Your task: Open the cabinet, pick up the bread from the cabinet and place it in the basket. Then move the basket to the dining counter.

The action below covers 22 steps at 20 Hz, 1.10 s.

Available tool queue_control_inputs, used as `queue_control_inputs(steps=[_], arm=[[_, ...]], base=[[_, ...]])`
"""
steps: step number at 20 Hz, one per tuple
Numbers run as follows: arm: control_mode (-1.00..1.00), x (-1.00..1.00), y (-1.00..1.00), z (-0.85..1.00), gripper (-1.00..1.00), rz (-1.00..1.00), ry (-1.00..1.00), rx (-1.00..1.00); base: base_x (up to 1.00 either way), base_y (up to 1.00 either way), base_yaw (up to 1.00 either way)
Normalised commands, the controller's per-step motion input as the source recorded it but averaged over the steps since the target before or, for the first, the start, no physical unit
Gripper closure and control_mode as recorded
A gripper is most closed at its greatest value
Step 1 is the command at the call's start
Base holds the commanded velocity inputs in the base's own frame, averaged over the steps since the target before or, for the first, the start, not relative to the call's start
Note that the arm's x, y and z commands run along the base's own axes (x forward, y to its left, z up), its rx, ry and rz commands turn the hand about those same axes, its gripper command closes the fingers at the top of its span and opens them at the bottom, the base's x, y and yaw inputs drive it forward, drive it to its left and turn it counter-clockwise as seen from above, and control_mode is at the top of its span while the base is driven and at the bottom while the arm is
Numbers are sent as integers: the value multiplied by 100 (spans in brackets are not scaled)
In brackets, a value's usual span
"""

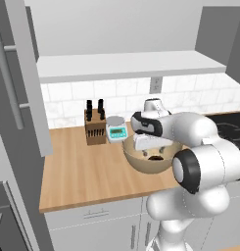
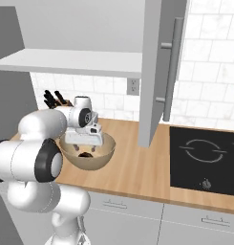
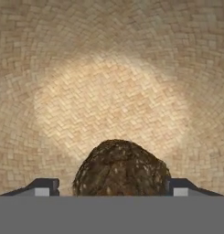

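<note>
The tan woven basket [image 1: 137, 164] [image 2: 100, 159] stands on the wood counter backed by white tiles. The small dark bread [image 1: 154, 158] [image 2: 85, 154] [image 3: 120, 167] lies on the basket's woven floor [image 3: 109, 68]. My gripper [image 1: 155, 152] [image 2: 85, 149] [image 3: 112, 187] reaches down into the basket, open, with its fingertips [image 3: 42, 187] on either side of the bread and a small gap on the left. The cabinet stands open: one door [image 1: 23, 73] swung out at the left, the other door [image 2: 156, 67] at the right, with its shelf [image 1: 126, 64] bare. The dining counter is out of view.
A knife block [image 1: 94, 127] and a small kitchen scale [image 1: 116, 129] stand just behind the basket by the tiled wall. A black cooktop [image 2: 204, 158] is set into the counter at the right. The open doors hang over the counter on both sides of the arm.
</note>
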Motion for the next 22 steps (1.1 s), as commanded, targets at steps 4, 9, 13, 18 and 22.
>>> queue_control_inputs(steps=[4, 9, 13, 18, 22], arm=[[-100, 0, 0, 0, -100, 0, -1, 0], [-100, -30, -21, 32, -100, -2, -11, 14], [-100, -64, -31, 48, -100, -15, -20, 15], [-100, -35, -62, 23, -100, -24, -13, 16], [-100, -9, -53, 26, -100, -27, 0, 11]], base=[[0, 0, 0], [0, 0, 0], [0, 0, 0], [0, 0, 0], [0, 0, 0]])
